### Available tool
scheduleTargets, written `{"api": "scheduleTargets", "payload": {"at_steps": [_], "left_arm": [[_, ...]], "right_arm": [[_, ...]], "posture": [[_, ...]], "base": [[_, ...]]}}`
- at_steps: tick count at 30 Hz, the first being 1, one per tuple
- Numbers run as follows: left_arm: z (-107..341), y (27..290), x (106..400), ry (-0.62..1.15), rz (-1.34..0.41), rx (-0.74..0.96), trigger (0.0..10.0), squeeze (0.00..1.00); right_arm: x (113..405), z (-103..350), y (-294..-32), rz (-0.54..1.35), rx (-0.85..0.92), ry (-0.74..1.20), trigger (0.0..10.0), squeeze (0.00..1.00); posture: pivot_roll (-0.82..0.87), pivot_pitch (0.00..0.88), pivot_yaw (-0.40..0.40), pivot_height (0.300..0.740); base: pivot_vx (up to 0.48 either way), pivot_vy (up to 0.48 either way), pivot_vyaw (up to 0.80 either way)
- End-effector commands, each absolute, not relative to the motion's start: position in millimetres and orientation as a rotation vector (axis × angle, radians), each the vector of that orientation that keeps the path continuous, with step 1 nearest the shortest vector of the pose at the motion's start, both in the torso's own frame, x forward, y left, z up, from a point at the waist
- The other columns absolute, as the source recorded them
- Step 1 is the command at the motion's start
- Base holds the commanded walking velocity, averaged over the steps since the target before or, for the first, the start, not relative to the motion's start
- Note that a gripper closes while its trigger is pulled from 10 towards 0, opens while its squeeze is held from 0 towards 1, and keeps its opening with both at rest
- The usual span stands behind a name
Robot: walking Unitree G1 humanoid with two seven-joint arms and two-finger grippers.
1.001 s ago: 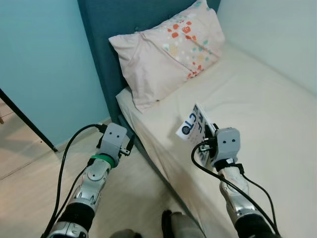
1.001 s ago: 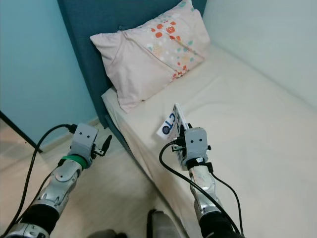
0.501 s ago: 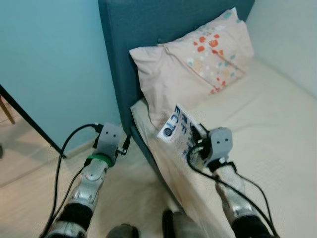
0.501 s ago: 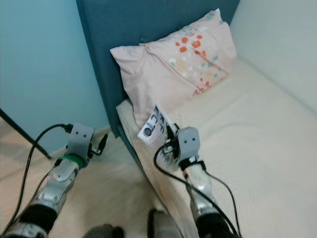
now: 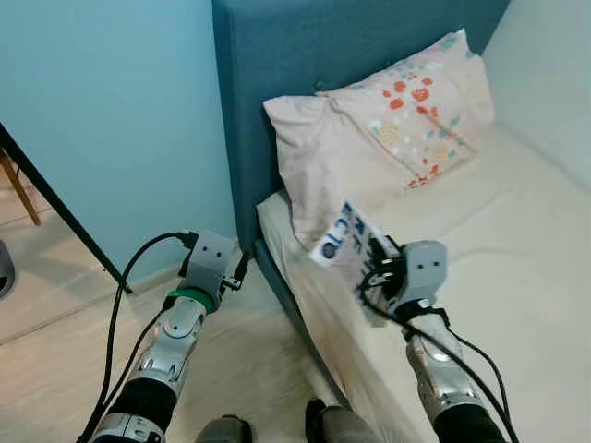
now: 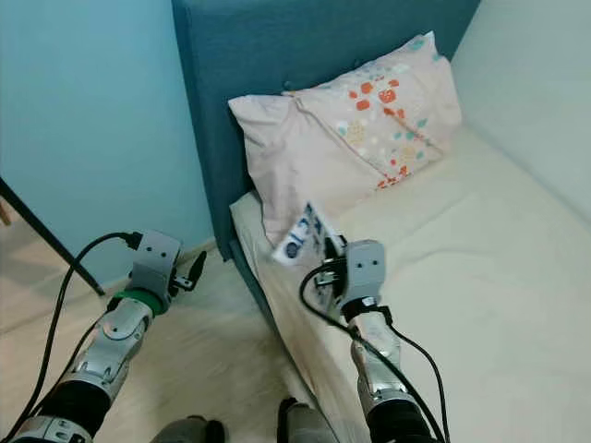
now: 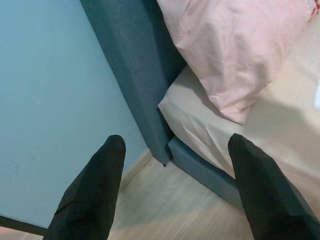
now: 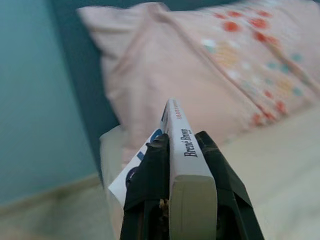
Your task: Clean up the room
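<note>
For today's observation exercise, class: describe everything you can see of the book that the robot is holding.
The book is a thin white paperback with dark blue lettering and a round blue mark on its cover; the spine carries a small author name. The right gripper is shut on it, black fingers pressing both covers. It is held tilted in the air above the bed's edge, just below the pink pillow, touching neither.

Glossy paper book (image 8: 186, 165); matt cloth pillow (image 5: 388, 138); smooth sheet (image 5: 517, 249)
</note>
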State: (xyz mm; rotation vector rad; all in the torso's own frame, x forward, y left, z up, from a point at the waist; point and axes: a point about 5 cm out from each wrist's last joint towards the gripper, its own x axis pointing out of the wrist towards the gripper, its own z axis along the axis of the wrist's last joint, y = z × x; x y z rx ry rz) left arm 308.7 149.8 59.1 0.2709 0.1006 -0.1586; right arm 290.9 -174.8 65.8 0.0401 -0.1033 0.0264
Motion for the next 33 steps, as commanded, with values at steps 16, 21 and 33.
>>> {"api": "scheduleTargets", "payload": {"at_steps": [16, 21, 33], "left_arm": [[76.5, 158.2, 297.0, 0.063, -0.194, 0.270, 10.0, 0.00], [86.5, 167.1, 288.3, 0.046, -0.175, 0.266, 10.0, 0.00], [99.8, 181.6, 265.7, 0.073, -0.183, 0.300, 10.0, 0.00]], "right_arm": [[334.8, 79.4, -190.3, 0.115, 0.714, -0.001, 10.0, 0.00], [337.6, 75.4, -202.9, 0.106, 0.802, 0.045, 10.0, 0.00], [343.3, 94.2, -235.2, 0.084, 0.961, -0.105, 10.0, 0.00]], "posture": [[0.09, 0.171, 0.044, 0.740], [0.12, 0.211, 0.044, 0.740], [0.21, 0.316, 0.098, 0.740]], "base": [[0.000, 0.000, 0.00], [0.000, 0.000, 0.00], [0.000, 0.000, 0.00]]}}
